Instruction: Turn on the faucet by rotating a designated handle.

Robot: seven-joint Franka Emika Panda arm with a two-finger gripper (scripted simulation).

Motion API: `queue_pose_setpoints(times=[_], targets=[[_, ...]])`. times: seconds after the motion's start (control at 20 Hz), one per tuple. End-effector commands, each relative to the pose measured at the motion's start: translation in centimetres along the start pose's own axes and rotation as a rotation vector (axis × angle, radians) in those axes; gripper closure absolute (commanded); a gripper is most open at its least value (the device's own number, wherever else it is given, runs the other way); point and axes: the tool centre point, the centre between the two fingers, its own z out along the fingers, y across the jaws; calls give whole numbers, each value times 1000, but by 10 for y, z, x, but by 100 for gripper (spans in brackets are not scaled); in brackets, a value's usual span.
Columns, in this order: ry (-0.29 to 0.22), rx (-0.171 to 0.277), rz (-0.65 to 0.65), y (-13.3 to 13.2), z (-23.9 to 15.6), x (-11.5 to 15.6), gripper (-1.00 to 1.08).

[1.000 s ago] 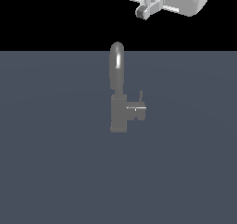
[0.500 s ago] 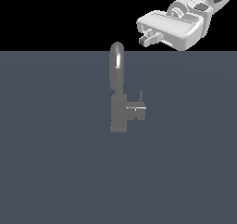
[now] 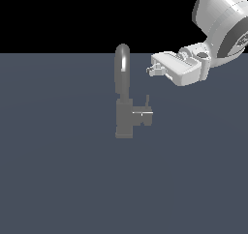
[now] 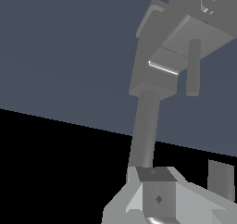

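Simply grey, arch-spouted faucet [image 3: 127, 102].

1. You are looking at a bare simulated scene, not a real room: the background is flat black.
2. You see only a plain slate-grey surface [image 3: 58, 180], untextured.
3. A grey faucet [image 3: 124, 107] stands alone on it.

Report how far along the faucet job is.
Done: only the approach. The gripper hangs above the handle, on the exterior view's right of the spout, apart from the faucet.

In hand: nothing is gripped; whether the jaws are open cannot be told.

Left: come down to the handle, take hold of its thin rod, and rotate it. No water or other sign of turning shows.
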Motion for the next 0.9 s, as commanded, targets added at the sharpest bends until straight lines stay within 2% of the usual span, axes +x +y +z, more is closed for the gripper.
queue_pose_setpoints(times=[0.0, 0.25, 0.45, 0.65, 0.85], targets=[[-53, 54, 53, -1, 3, 20, 108], [-138, 141, 140, 1, 12, 54, 108], [-186, 190, 189, 3, 19, 72, 108], [-215, 219, 218, 4, 23, 82, 108], [-224, 229, 228, 5, 25, 86, 108]])
